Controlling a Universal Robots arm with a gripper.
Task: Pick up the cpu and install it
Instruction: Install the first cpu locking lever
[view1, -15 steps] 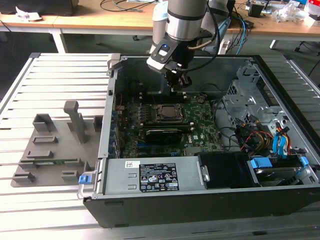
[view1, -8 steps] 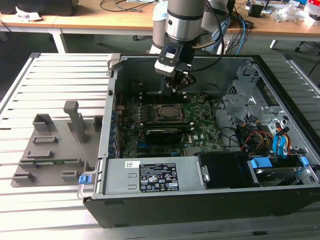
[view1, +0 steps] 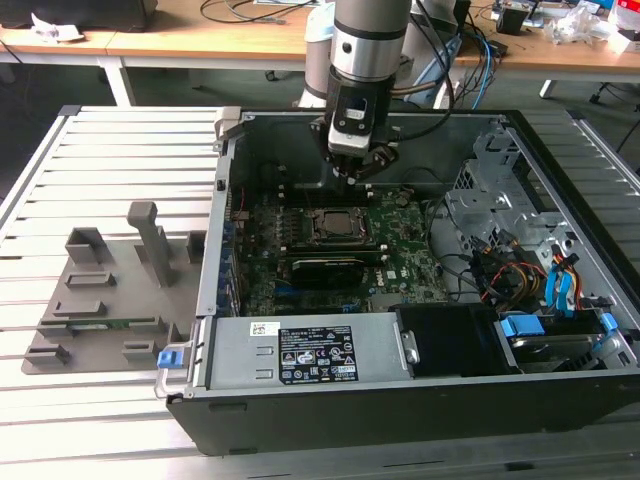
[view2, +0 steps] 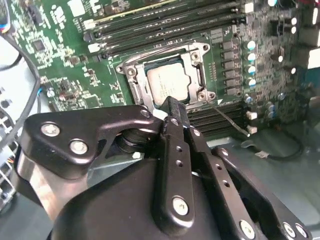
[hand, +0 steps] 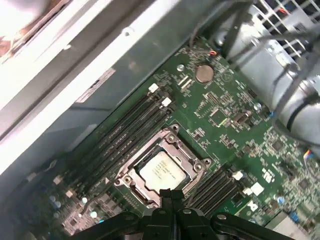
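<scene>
The cpu (view2: 167, 82) is a pale silver square lying flat inside the silver socket frame (view2: 131, 80) on the green motherboard (view2: 65, 75). In the first wrist view the cpu (hand: 161, 171) sits in the same frame (hand: 176, 145), between rows of memory slots. In the exterior view the cpu (view1: 336, 222) lies in the middle of the open computer case. My gripper (view1: 352, 178) hangs a little above and behind it, apart from it. Both wrist views show the black fingers pressed together, gripper (view2: 171, 106) and gripper (hand: 172, 196), with nothing between them.
The case wall (view1: 215, 250) rings the board on a slatted metal table. A grey fixture tray (view1: 110, 290) lies at the exterior view's left. A metal drive cage (view1: 500, 190) and coloured cables (view1: 520, 280) crowd the right. A silver power supply cover (view1: 300, 350) spans the front.
</scene>
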